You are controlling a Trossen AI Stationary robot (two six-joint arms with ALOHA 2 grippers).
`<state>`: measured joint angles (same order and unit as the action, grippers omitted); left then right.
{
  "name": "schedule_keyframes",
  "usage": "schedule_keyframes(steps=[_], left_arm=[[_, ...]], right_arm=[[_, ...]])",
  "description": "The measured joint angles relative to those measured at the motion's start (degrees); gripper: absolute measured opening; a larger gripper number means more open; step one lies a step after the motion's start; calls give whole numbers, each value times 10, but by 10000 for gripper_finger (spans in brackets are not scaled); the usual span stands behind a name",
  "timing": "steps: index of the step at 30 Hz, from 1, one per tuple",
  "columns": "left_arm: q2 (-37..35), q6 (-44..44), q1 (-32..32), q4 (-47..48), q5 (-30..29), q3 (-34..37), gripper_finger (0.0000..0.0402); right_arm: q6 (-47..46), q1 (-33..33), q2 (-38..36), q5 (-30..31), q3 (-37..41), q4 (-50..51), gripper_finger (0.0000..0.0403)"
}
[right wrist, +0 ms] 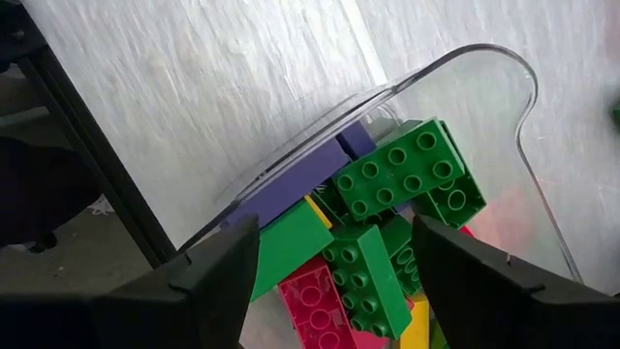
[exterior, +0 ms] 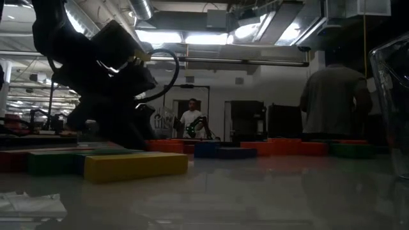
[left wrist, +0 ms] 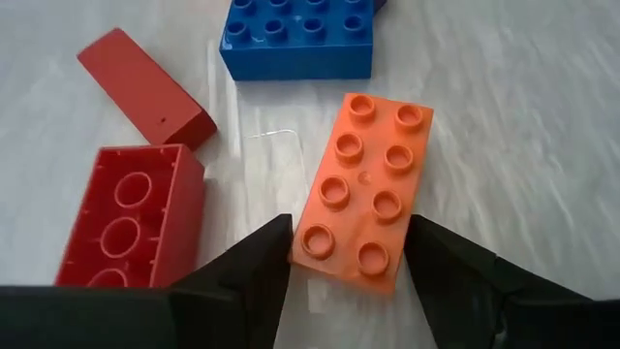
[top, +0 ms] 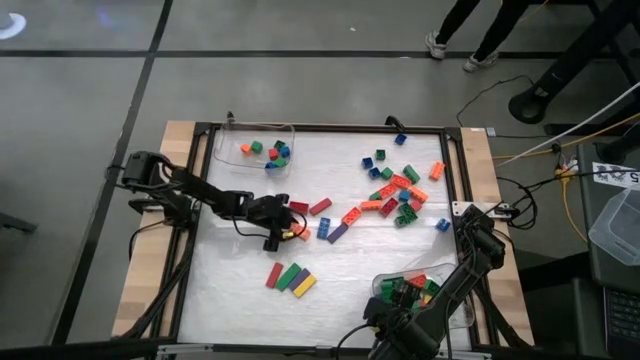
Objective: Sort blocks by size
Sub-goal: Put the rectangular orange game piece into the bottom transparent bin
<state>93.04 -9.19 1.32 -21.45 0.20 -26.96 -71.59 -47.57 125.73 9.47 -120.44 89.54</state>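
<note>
Near the middle of the table, the left gripper is straddling a long orange brick with jaws open, not yet pinching, probably lining up a pick. Two red bricks and one blue brick are lying just beside it. The right gripper is hovering open over the clear tray of long bricks, waiting.

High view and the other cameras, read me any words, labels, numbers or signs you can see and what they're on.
No text can be read in any view.
White label at the high view's right edge, beside the table: dark print, too small to read.
Orange brick, red bricks and blue brick in the left wrist view: no readable lettering.
</note>
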Motion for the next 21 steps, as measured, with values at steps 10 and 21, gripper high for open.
schedule_keyframes(steps=[10, 21], left_arm=[[3, 66, 26, -81, 37, -23, 123], [2, 84, 96, -120, 68, -111, 123]], right_arm=[[15, 0, -13, 18, 0, 5, 269], [61, 15, -17, 273, 0, -19, 269]])
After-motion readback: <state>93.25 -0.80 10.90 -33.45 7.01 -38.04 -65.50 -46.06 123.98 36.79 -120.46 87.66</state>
